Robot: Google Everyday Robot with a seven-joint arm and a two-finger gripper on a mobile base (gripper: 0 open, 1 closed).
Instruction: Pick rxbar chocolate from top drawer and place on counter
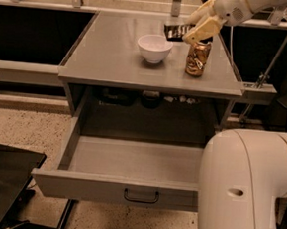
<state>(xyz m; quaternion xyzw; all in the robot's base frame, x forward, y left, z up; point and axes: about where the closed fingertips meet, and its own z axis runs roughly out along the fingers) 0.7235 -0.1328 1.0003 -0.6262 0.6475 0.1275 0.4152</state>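
My gripper (192, 30) is above the back right of the counter (108, 59), just over the copper-coloured can (197, 58) and right of the white bowl (154, 48). It is shut on the rxbar chocolate (174, 31), a small dark wrapped bar that sticks out to the left, held in the air above the counter. The top drawer (78, 186) is pulled wide open below, with its dark bar handle (141, 197) at the front centre. The part of the drawer's floor that shows is bare.
The robot's white arm body (249, 189) fills the lower right and covers the drawer's right end. Dark side shelves (30, 35) flank the cabinet. A black flat object (1, 185) lies on the speckled floor at lower left. Dark items sit on the shelf under the counter (120, 96).
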